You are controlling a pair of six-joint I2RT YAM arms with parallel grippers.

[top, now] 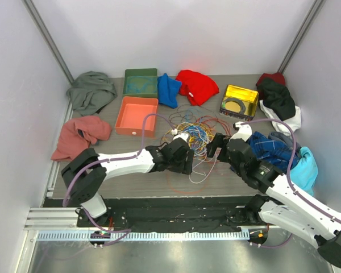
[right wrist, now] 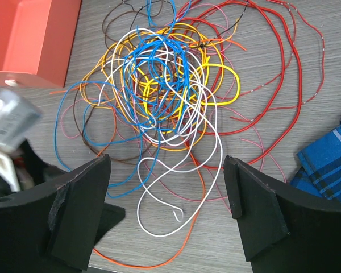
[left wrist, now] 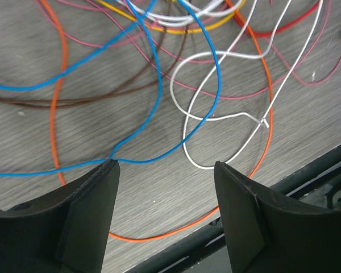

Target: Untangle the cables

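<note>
The cables are lying in 1 knotted heap on the bench, just ahead of both pincers. The left pincer is standing released with a blue wire touching 1 fingertip, and the right pincer is hanging released, empty, above the heap. The left should be pinching that blue strand alone, clear of the white loop and orange loop, then drawing outward slowly.

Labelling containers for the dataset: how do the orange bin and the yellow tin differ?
The orange bin looks matte; the yellow tin is shiny. The orange bin sits left of the cables, the yellow tin to their right. The yellow tin holds a dark ring; nothing shows inside the orange bin. Both are open-topped rectangular boxes.
</note>
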